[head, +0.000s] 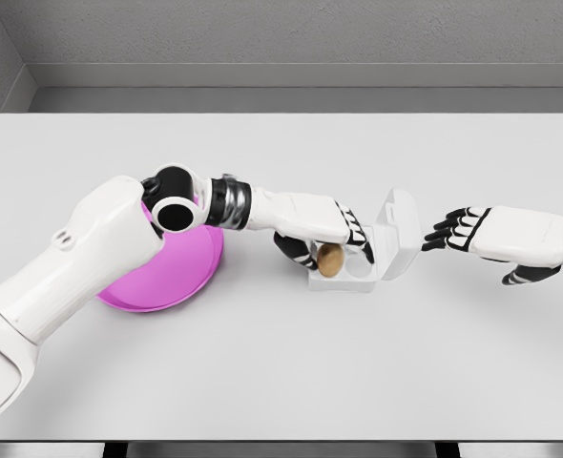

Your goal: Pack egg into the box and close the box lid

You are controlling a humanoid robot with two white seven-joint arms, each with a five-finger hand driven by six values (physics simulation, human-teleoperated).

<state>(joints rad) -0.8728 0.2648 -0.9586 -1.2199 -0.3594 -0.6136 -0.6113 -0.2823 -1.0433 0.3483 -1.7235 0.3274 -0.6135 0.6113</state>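
Note:
A small white egg box [385, 258] stands open at the table's middle right, its lid [401, 232] tilted up and back toward the right. My left hand [327, 250] reaches in from the left and is open around a brown egg [331, 260] resting in the box's left cup. Black fingers [358, 232] curl clear of the egg on the right while the thumb sits below left. My right hand [450, 230] hovers just right of the lid, fingers spread, touching nothing.
A magenta plate [172, 277] lies on the white table [281, 372] at the left, partly hidden under my left elbow and forearm. A grey wall runs behind the table's far edge.

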